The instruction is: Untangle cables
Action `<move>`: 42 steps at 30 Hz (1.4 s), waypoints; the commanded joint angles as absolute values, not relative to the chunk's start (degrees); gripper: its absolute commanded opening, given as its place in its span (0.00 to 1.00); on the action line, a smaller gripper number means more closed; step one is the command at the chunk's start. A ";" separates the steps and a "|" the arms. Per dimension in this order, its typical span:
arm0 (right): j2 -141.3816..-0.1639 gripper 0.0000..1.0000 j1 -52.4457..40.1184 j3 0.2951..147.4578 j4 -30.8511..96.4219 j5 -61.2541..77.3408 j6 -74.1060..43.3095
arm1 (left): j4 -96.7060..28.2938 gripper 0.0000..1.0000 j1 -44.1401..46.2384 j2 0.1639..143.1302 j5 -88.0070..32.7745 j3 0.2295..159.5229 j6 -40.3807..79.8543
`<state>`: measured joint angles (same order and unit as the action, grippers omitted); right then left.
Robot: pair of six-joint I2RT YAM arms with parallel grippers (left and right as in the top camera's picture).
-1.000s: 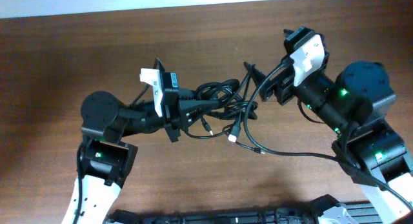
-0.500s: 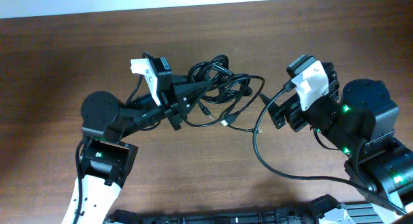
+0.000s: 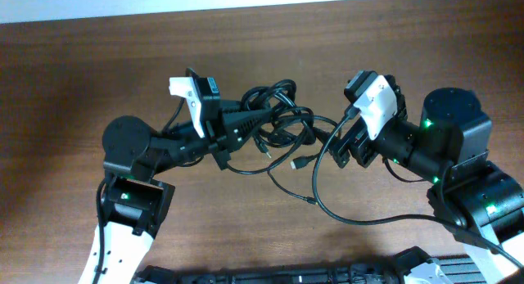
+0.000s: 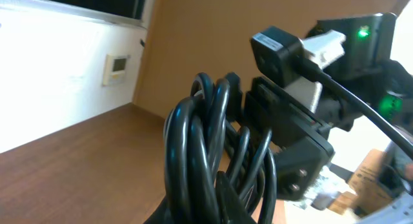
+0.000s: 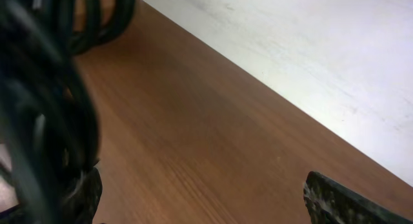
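The cables (image 3: 278, 116) are a knotted black bundle held over the table. My left gripper (image 3: 246, 120) is shut on its left side. In the left wrist view the thick loops (image 4: 200, 146) wrap over my left gripper's finger (image 4: 222, 195). Plug ends (image 3: 299, 163) hang below the bundle. One long cable (image 3: 327, 212) trails in a loop to the lower right. My right gripper (image 3: 336, 146) is just right of the bundle, open and empty. In the right wrist view my right gripper (image 5: 206, 198) has wide-apart fingers, with blurred cables (image 5: 39, 88) at its left.
The brown wooden table (image 3: 74, 79) runs to a white wall edge (image 3: 246, 4) at the back. My right arm's body (image 3: 442, 145) fills the right side. It also shows in the left wrist view (image 4: 290, 127), close behind the bundle. A black strip (image 3: 278, 276) lies along the front edge.
My right gripper drew back down and right from the bundle, then moved left toward it again. My left gripper kept the bundle at about the same height. The trailing cable swung lower.
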<state>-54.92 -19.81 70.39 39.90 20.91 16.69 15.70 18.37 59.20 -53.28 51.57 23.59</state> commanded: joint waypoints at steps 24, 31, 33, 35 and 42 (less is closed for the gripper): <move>-57.43 0.99 -19.86 70.83 29.45 11.09 14.13 | 21.02 0.00 25.63 61.06 -67.07 51.86 22.44; -57.43 1.00 -19.86 70.83 33.26 -18.63 10.39 | 23.16 0.00 25.63 61.06 -69.97 51.86 22.48; -57.36 1.00 -19.86 70.83 33.32 -18.74 10.35 | 23.16 0.00 25.61 61.06 -69.91 51.86 22.46; -57.36 1.00 -19.86 70.85 33.71 -18.68 8.51 | 23.16 0.00 25.26 61.06 -69.65 51.86 22.46; -53.87 0.99 -19.86 70.85 33.69 -31.99 9.17 | 23.16 0.00 22.74 61.06 -69.45 51.86 24.82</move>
<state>-54.70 -21.28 70.39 34.26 -16.36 7.90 21.98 23.24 63.18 -62.67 51.46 23.88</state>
